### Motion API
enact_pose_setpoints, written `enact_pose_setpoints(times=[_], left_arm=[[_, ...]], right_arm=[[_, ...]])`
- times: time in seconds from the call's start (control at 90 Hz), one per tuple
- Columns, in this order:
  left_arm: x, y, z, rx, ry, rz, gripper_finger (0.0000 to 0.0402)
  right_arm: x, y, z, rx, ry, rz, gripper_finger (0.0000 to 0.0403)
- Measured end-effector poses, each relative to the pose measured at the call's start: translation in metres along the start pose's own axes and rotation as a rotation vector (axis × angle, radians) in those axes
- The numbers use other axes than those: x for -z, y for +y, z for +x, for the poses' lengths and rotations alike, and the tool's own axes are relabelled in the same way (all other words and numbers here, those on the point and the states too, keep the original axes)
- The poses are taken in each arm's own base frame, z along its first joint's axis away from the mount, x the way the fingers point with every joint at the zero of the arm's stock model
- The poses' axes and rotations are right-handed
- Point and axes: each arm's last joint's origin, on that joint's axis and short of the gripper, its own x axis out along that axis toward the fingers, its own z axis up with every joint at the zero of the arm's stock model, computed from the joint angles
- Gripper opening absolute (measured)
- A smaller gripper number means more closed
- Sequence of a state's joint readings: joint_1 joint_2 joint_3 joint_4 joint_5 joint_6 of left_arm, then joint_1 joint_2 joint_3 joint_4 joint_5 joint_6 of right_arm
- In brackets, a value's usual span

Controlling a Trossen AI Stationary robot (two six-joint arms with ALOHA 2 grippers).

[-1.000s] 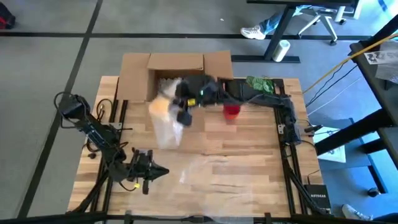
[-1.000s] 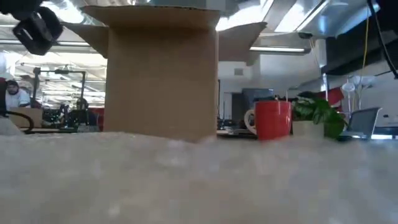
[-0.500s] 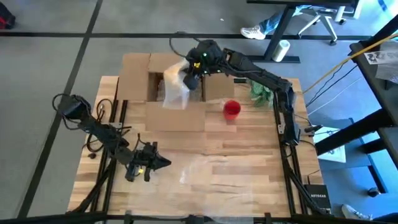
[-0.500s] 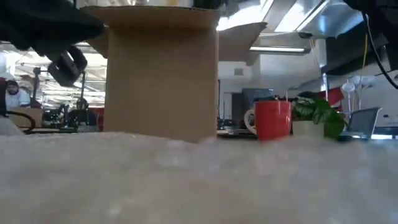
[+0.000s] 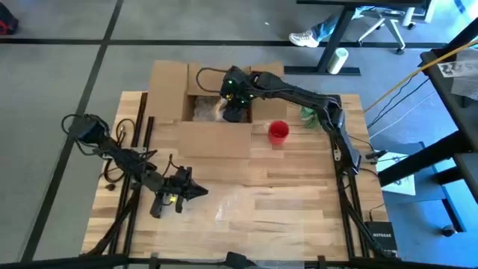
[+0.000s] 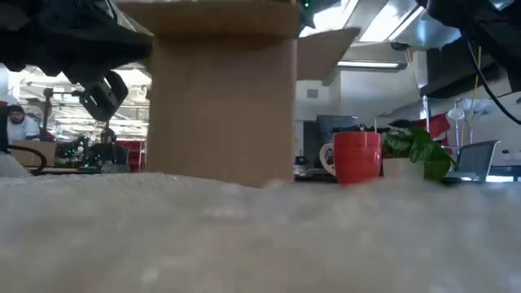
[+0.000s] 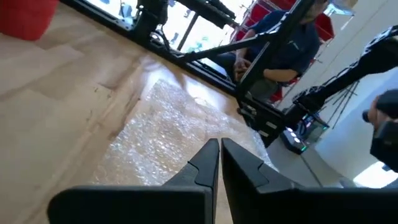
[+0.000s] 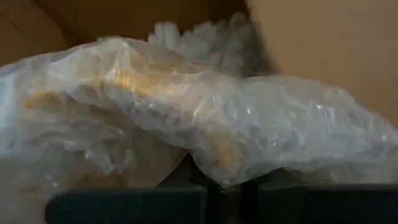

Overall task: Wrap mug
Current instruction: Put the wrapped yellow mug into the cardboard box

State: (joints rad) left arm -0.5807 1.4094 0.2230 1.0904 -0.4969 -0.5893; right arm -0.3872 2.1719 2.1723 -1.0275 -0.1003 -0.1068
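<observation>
Right pincer (image 5: 233, 104) is inside the cardboard box (image 5: 169, 84), clamped on a bubble-wrapped bundle (image 8: 186, 118), so a packing step is in hand. Red mug (image 5: 278, 132) sits unwrapped on the counter (image 5: 299, 194) beside the box. Left pincer (image 7: 219, 155) is closed and empty over the bubble wrap sheet (image 7: 168, 134). Next: release, retract, fetch the mug.

My wooden tabletop (image 5: 299, 194) carries an open cardboard box (image 5: 168, 82) at the back, a red mug (image 5: 278, 132) just beside it, what looks like a small plant (image 5: 312, 114), and a bubble wrap sheet (image 5: 250, 205) near the front.
</observation>
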Motion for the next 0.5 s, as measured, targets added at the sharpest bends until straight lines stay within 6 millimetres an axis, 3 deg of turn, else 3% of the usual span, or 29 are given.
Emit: enact_pose_setpoints(times=[0.356,0.5], left_arm=[[-0.007,0.011,0.006,-0.005,0.001,0.0,0.0],[-0.009,0.013,0.008,-0.016,-0.005,-0.001,0.0]], right_arm=[[0.029,0.003,0.004,-0.042,0.312,0.01,0.0008],[0.032,0.003,0.005,-0.039,0.342,0.005,0.0009]])
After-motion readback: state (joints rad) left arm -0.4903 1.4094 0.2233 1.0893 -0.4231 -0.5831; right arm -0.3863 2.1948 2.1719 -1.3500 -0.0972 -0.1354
